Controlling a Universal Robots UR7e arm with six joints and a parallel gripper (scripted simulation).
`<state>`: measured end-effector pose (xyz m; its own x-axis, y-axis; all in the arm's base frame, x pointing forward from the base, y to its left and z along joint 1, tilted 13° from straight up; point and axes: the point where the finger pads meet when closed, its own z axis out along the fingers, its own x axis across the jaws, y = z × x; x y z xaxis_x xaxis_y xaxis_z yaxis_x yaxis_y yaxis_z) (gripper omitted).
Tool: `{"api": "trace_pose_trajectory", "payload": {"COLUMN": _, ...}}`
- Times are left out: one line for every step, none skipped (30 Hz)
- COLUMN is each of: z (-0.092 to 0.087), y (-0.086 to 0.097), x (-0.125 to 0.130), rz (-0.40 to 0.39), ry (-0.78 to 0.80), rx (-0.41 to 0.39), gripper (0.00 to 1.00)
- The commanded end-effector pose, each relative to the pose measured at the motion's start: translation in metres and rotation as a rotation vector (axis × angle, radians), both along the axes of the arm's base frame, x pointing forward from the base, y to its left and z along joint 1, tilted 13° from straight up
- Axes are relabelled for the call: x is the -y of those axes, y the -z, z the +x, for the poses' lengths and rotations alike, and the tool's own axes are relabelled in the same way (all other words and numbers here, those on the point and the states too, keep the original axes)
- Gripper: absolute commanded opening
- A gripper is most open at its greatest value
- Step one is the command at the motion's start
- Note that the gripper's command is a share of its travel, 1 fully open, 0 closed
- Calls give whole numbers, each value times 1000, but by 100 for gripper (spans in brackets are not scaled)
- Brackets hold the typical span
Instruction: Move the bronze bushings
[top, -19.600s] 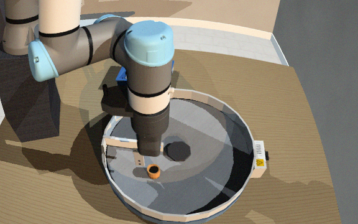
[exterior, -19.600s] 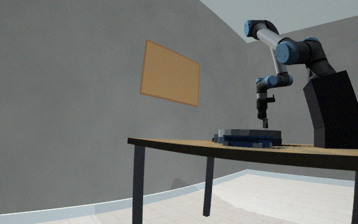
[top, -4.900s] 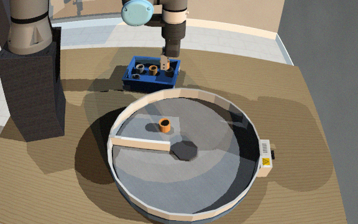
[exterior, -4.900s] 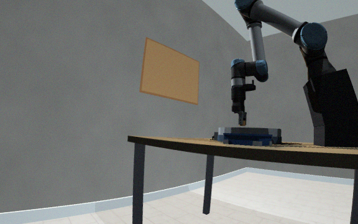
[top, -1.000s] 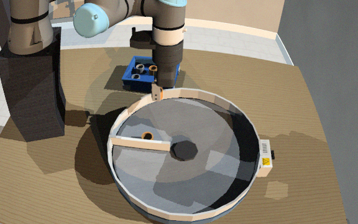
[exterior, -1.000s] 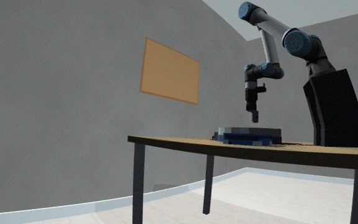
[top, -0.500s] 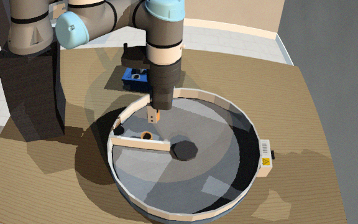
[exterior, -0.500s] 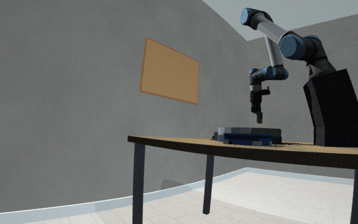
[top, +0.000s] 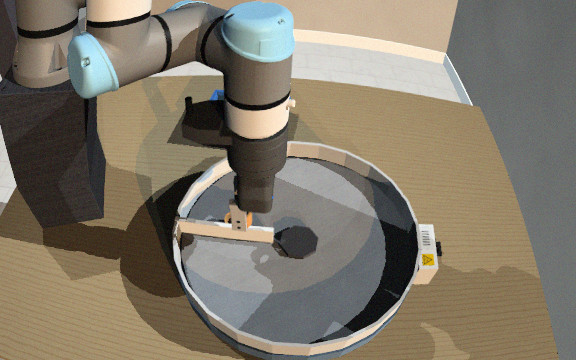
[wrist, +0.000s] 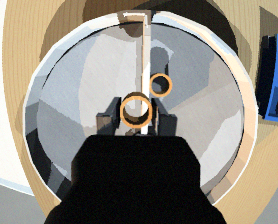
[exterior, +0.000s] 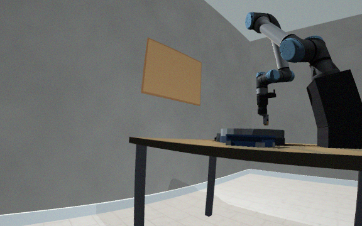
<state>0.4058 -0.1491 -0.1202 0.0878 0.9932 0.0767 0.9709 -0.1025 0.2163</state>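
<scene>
One bronze bushing (wrist: 122, 108) is squeezed tight between the fingers of the gripper (top: 240, 220), up in the air over the left half of the turntable's disc (top: 228, 280). It has not touched down yet.

On the far left is the arm's big black stand (top: 48, 150), well out of the way. Next comes the pale rim (top: 180, 280) round the disc, and then a tan bar (top: 208, 230) that runs from the rim to the middle. The gripper hangs right by this bar. If it goes straight down, I think a finger or the bushing could bump the bar and tip over.

Just beside the held bushing, a second bronze bushing (wrist: 152, 86) stands on the disc, close to the bar. The new one could knock it flat if it lands too near. If the fingers let go too high, the bushing could fall on its side and roll.

A bit more to the right is the dark hub (top: 295, 241). The bushing must not sit on that.

Further right, a small box (top: 427, 252) with a yellow sign sticks to the rim. The blue crate (wrist: 276, 76) shows at the right edge of the wrist view, off the turntable.
</scene>
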Motion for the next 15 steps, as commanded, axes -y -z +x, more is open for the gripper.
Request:
{"api": "trace_pose_trajectory", "payload": {"z": -1, "y": 1, "x": 17, "rz": 1, "ry": -1, "rx": 1, "gripper": 0}}
{"api": "trace_pose_trajectory", "payload": {"z": -1, "y": 1, "x": 17, "rz": 1, "ry": -1, "rx": 1, "gripper": 0}}
{"api": "trace_pose_trajectory", "payload": {"z": -1, "y": 1, "x": 20, "rz": 1, "ry": -1, "rx": 1, "gripper": 0}}
{"api": "trace_pose_trajectory", "payload": {"z": -2, "y": 2, "x": 23, "rz": 1, "ry": -1, "rx": 1, "gripper": 0}}
{"api": "trace_pose_trajectory", "payload": {"z": -2, "y": 2, "x": 26, "rz": 1, "ry": -1, "rx": 1, "gripper": 0}}
{"api": "trace_pose_trajectory", "payload": {"z": -2, "y": 2, "x": 29, "rz": 1, "ry": -1, "rx": 1, "gripper": 0}}
{"api": "trace_pose_trajectory", "payload": {"z": -2, "y": 2, "x": 31, "rz": 1, "ry": -1, "rx": 1, "gripper": 0}}
{"api": "trace_pose_trajectory", "payload": {"z": -3, "y": 3, "x": 34, "rz": 1, "ry": -1, "rx": 1, "gripper": 0}}
{"api": "trace_pose_trajectory", "payload": {"z": -3, "y": 3, "x": 36, "rz": 1, "ry": -1, "rx": 1, "gripper": 0}}
{"api": "trace_pose_trajectory", "payload": {"z": -3, "y": 3, "x": 38, "rz": 1, "ry": -1, "rx": 1, "gripper": 0}}
{"api": "trace_pose_trajectory", "payload": {"z": -3, "y": 3, "x": 40, "rz": 1, "ry": -1, "rx": 1, "gripper": 0}}
{"api": "trace_pose_trajectory", "payload": {"z": -3, "y": 3, "x": 42, "rz": 1, "ry": -1, "rx": 1, "gripper": 0}}
{"api": "trace_pose_trajectory", "payload": {"z": -3, "y": 3, "x": 43, "rz": 1, "ry": -1, "rx": 1, "gripper": 0}}
{"api": "trace_pose_trajectory", "payload": {"z": -4, "y": 3, "x": 44, "rz": 1, "ry": -1, "rx": 1, "gripper": 0}}
{"api": "trace_pose_trajectory", "payload": {"z": -4, "y": 4, "x": 45, "rz": 1, "ry": -1, "rx": 1, "gripper": 0}}
